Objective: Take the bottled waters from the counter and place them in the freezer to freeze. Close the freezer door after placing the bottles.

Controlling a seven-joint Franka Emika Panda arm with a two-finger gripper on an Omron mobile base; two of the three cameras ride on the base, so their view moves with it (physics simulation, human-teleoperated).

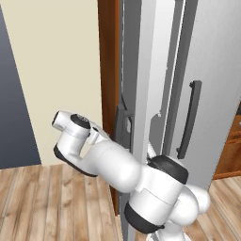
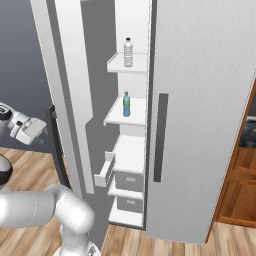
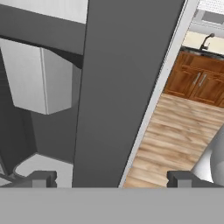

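The freezer [image 2: 200, 100] stands with its freezer door [image 2: 65, 100] swung partly open on the left. Both bottled waters stand upright inside on white shelves. The whitish one [image 2: 128, 52] is on the upper shelf, and the blue-tinted one with a green cap [image 2: 126, 105] is on the shelf below. My gripper [image 3: 111, 178] is open at the door's outer face. Its fingertips [image 3: 43, 178] stand wide on either side of the dark vertical handle bar [image 3: 122, 87], apart from it. In the right base view the hand [image 2: 25, 129] sits just left of that handle [image 2: 56, 150].
Grey-fronted drawers [image 2: 127, 177] sit in the lower freezer, none pulled out. The plain grey door [image 1: 212, 84] with its own dark handle stays shut on the right. Brown wooden cabinets [image 3: 197, 81] and wood floor [image 1: 52, 202] lie around. A cream wall [image 1: 56, 70] is to the left.
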